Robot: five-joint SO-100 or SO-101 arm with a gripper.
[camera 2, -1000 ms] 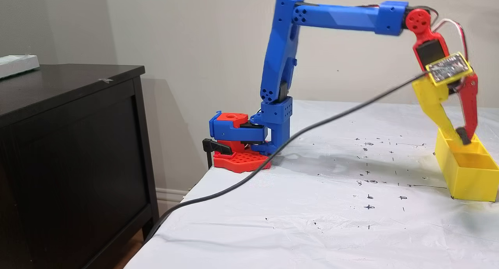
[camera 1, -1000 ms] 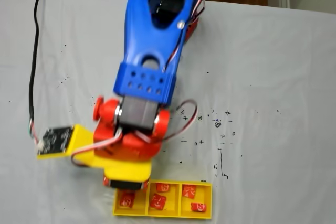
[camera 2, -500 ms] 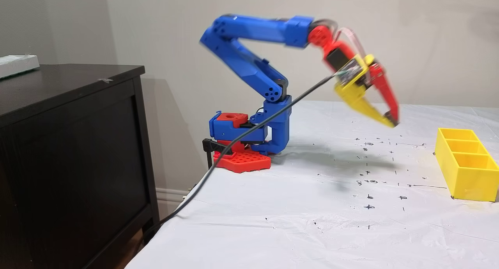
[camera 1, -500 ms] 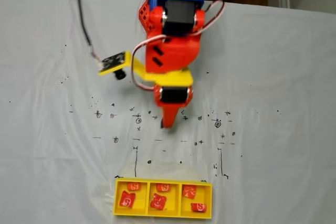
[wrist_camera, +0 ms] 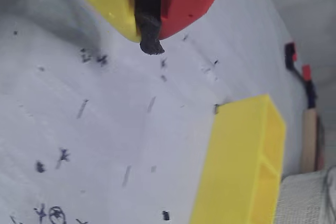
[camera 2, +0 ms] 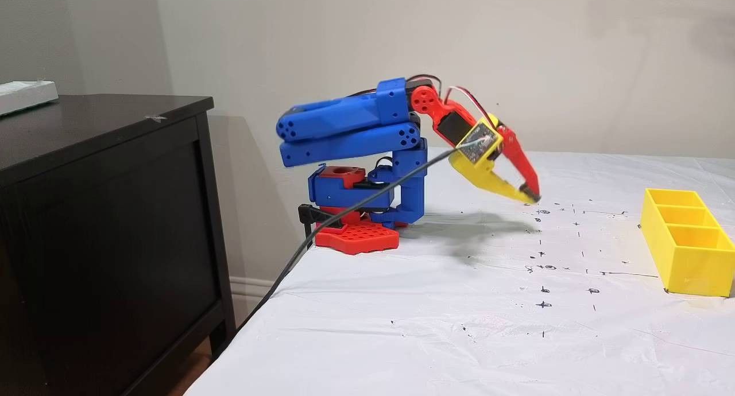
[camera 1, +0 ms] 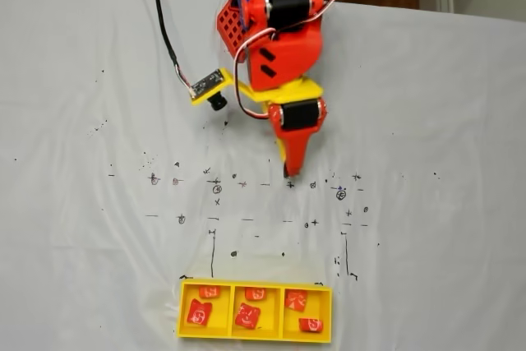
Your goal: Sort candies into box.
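Gripper [camera 1: 288, 172] closed and empty, yellow and red fingers meeting at the black tip pad; the wrist view [wrist_camera: 149, 35] confirms tips pressed together with nothing between. Arm folded back near its base, gripper tilted down above the white table cover [camera 1: 427, 121], well apart from the yellow tray [camera 1: 255, 337].

A fixed view from above shows the tray contents: three compartments in a row, two red candies in each. Left compartment: one at the far wall [camera 1: 209, 292], one nearer [camera 1: 197, 312]. Middle: one [camera 1: 256, 293] and a larger tilted one [camera 1: 247, 316]. Right: one [camera 1: 297, 300] and one [camera 1: 309, 325] by the near wall. White markings on some, unreadable.

The side fixed view shows the tray [camera 2: 686, 264] only from outside, low walls and dividers, candies hidden. It does show the gripper [camera 2: 531, 198] hanging clear of the table, plus a black cable [camera 2: 344, 212] running off the table edge and a dark cabinet [camera 2: 103, 212] to the left.

The wrist view has the tray [wrist_camera: 236, 171] at lower right, its outer wall facing, inside not visible. Small black pen marks [camera 1: 215, 191] scattered on the cover between gripper and tray.
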